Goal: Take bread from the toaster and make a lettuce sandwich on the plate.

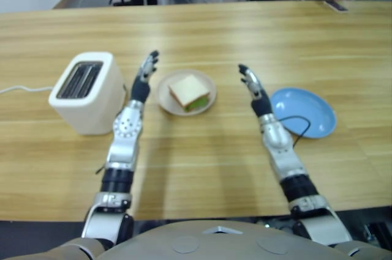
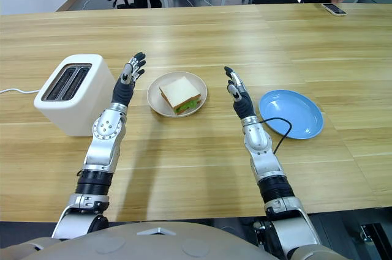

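Note:
A white toaster (image 2: pixel 70 93) stands at the left of the table, and its two slots look empty. On a beige plate (image 2: pixel 156 102) in the middle lies a sandwich (image 2: pixel 180 96) of white bread with green lettuce showing at its near edge. My left hand (image 2: pixel 127 78) is held above the table between the toaster and the plate, fingers straight and holding nothing. To the right of the plate my right hand (image 2: pixel 235 92) is also open and empty. Both hands are apart from the sandwich.
A blue plate (image 2: pixel 293 113) sits right of my right hand, with a thin black cable (image 2: pixel 278 131) across its near rim. The toaster's white cord (image 2: pixel 15 91) runs off left. A phone (image 2: pixel 334 8) lies at the far right edge.

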You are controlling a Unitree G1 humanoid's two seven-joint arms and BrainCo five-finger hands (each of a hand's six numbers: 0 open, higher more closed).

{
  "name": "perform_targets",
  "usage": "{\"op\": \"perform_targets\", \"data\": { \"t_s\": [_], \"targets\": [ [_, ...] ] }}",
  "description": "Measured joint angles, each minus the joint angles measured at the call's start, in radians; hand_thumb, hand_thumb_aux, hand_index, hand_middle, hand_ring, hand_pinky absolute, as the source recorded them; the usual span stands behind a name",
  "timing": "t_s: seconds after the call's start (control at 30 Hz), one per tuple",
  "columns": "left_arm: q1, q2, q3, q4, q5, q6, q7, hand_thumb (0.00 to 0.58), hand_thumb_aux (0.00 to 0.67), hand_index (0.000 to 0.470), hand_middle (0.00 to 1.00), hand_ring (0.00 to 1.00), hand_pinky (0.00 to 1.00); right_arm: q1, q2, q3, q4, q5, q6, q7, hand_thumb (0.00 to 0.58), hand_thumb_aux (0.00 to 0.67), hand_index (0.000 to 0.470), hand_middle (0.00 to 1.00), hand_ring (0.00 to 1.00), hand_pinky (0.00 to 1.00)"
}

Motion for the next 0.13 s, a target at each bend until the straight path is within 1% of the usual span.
{"op": "perform_targets", "data": {
  "t_s": [0.13],
  "targets": [
    [-0.057, 0.001, 0.037, 0.165, -0.034, -0.094, 0.018, 0.000, 0.000, 0.000, 0.00, 0.00, 0.00, -0.041, 0.041, -0.060, 0.097, 0.040, -0.001, 0.012, 0.000, 0.000, 0.000, 0.00, 0.00, 0.00]
  ]
}}
